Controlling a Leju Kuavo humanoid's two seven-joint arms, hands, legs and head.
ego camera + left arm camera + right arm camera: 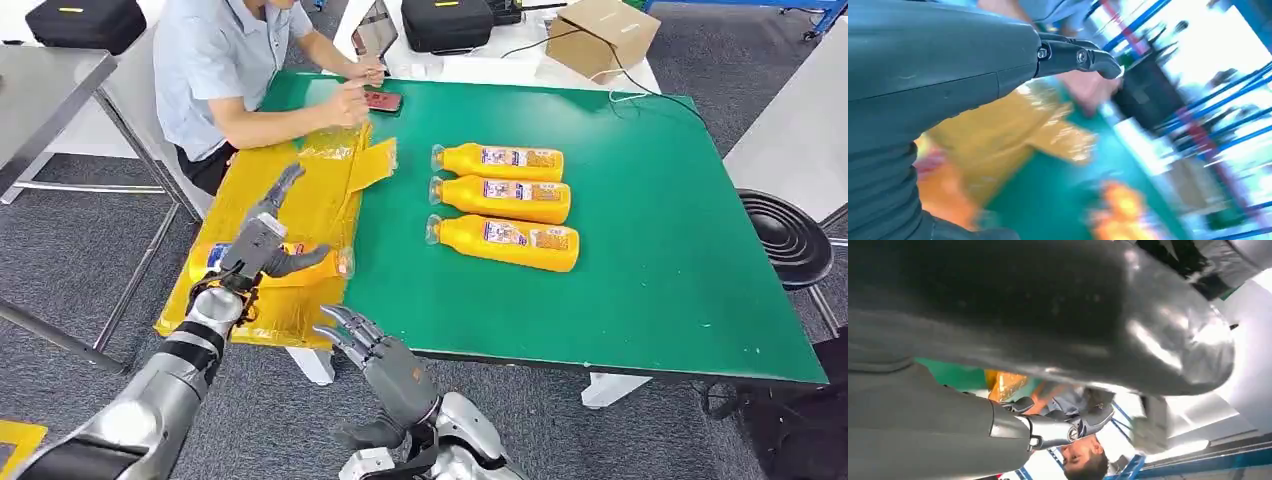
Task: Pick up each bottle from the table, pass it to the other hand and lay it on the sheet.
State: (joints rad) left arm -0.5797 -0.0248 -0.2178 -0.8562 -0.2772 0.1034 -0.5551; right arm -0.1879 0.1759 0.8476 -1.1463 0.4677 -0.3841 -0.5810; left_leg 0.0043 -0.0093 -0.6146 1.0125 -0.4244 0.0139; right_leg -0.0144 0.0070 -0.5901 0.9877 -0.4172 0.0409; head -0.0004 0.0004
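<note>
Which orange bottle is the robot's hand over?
The bottle lying over the yellow sheet, below the open left hand. The other three bottles lie untouched in a row on the green table.

We're looking at a lab or test workshop: grey carpet floor [80,300], a green-topped desk [650,250], black equipment cases [447,22], a cardboard box [602,35] trailing cables, blue metal racking [1208,110], a person [225,70] seated alongside.
</note>
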